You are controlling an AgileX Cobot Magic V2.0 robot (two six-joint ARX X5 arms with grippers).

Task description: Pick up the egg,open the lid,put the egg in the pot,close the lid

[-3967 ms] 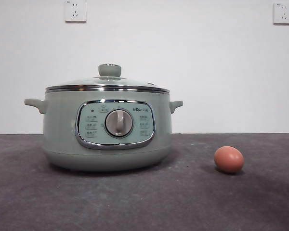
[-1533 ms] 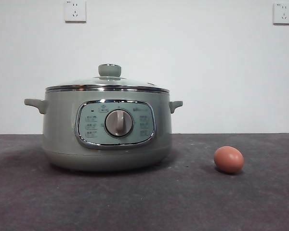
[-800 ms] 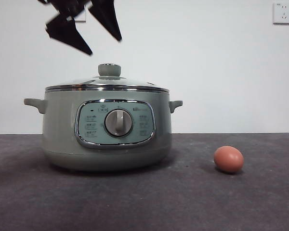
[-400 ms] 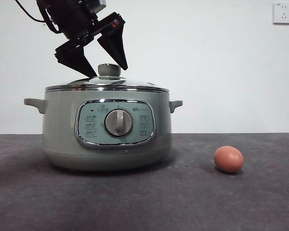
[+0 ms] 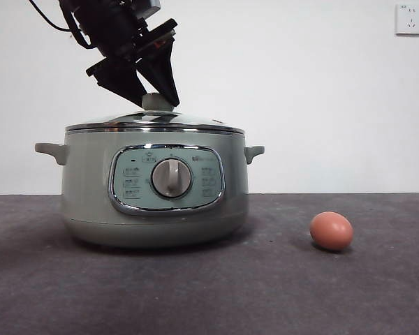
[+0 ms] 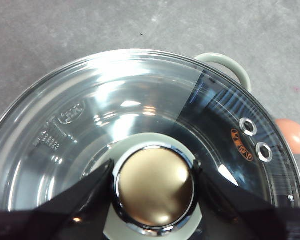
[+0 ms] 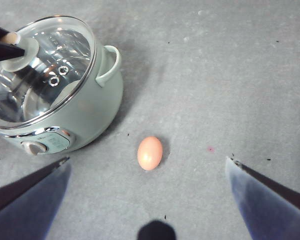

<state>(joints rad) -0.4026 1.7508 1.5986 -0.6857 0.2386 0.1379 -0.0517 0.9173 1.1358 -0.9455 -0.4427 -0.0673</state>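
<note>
The left gripper (image 5: pixel 156 98) has black wedge-shaped jaws, a thin cable at eleven o'clock; right gripper (image 7: pixel 147 200) jaws look dark, tapered.

The room was bright with soft, even light. The glass lid (image 6: pixel 140 120) shone with white glare. The egg (image 5: pixel 332 231) and the pot (image 5: pixel 153 185) cast soft shadows on the gray table (image 5: pixel 265 293). Close jaws looked blurry in the right wrist view.
</note>
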